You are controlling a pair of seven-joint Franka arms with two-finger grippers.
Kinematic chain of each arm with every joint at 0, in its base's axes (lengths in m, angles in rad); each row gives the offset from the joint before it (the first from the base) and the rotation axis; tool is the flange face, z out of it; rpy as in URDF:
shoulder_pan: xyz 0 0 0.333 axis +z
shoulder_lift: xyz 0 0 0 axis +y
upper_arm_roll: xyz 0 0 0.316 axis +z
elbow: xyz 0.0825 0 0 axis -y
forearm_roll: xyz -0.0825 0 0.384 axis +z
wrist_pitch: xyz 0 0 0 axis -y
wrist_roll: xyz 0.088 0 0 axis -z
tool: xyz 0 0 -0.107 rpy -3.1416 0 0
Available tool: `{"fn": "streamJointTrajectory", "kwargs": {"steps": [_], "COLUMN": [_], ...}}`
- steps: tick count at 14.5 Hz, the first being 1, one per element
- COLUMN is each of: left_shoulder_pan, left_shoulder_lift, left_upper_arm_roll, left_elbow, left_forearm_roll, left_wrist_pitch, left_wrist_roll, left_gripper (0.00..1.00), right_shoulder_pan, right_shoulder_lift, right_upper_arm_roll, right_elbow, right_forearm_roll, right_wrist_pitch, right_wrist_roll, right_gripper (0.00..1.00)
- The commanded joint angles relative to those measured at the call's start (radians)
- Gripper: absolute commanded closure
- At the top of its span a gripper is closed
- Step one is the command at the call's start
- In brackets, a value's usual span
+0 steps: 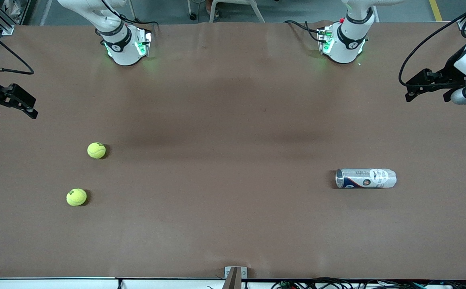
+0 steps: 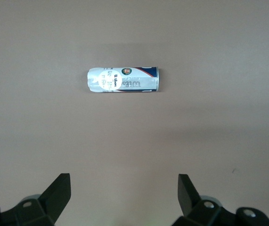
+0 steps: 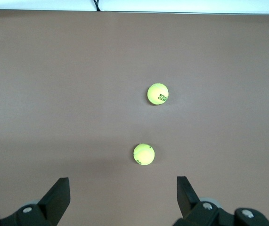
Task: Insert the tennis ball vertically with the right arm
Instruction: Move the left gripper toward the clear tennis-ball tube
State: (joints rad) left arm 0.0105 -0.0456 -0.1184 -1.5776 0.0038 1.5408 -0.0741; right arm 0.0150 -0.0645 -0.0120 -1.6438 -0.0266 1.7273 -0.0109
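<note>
Two yellow-green tennis balls lie on the brown table toward the right arm's end: one (image 1: 96,150) (image 3: 143,154) farther from the front camera, the other (image 1: 76,197) (image 3: 158,93) nearer to it. A silver and white ball can (image 1: 365,178) (image 2: 123,79) lies on its side toward the left arm's end, with its mouth facing the table's middle. My right gripper (image 1: 15,115) (image 3: 123,181) hangs open and empty over the table's edge at the right arm's end, apart from both balls. My left gripper (image 1: 426,98) (image 2: 124,178) waits open and empty in the air at the left arm's end.
The two arm bases (image 1: 125,46) (image 1: 343,42) stand along the table's edge farthest from the front camera. A small metal bracket (image 1: 235,275) sits at the middle of the near edge. Cables run along that edge.
</note>
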Motion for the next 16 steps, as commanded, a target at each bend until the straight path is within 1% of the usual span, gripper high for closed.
{"fn": "streamJointTrajectory", "kwargs": {"steps": [1, 4, 6, 7, 8, 10, 16], "left_shoulder_pan": [0.0, 0.006, 0.006, 0.005, -0.001, -0.004, -0.029], "left_shoulder_lift": [0.007, 0.01, 0.038, 0.058, 0.078, 0.119, 0.282], "left_upper_arm_roll": [-0.003, -0.003, -0.001, 0.0, -0.004, -0.007, -0.01], "left_elbow": [0.021, 0.024, 0.033, 0.048, 0.042, 0.025, 0.028], "left_forearm_roll": [-0.013, 0.001, 0.007, 0.034, 0.066, 0.071, 0.107], "left_wrist_pitch": [-0.019, -0.018, -0.011, -0.001, 0.019, 0.058, 0.105], "left_wrist_roll": [-0.001, 0.016, 0.02, 0.057, 0.121, 0.222, 0.581], "left_gripper": [0.0, 0.0, 0.0, 0.0, 0.0, 0.0, 0.0], "right_shoulder_pan": [0.011, 0.013, 0.011, 0.01, 0.008, 0.008, 0.003], "right_shoulder_lift": [-0.008, -0.006, -0.006, -0.006, -0.005, 0.0, 0.002], "right_upper_arm_roll": [-0.003, -0.003, -0.005, -0.003, -0.003, -0.005, -0.005], "right_elbow": [-0.005, -0.007, -0.007, -0.007, -0.008, -0.007, -0.007], "right_forearm_roll": [-0.009, -0.013, -0.013, -0.013, -0.013, -0.012, -0.012], "right_wrist_pitch": [0.002, 0.002, 0.002, -0.002, -0.002, 0.0, 0.0], "right_wrist_roll": [0.009, 0.008, 0.008, 0.008, 0.009, 0.008, 0.009], "right_gripper": [0.0, 0.0, 0.0, 0.0, 0.0, 0.0, 0.0]}}
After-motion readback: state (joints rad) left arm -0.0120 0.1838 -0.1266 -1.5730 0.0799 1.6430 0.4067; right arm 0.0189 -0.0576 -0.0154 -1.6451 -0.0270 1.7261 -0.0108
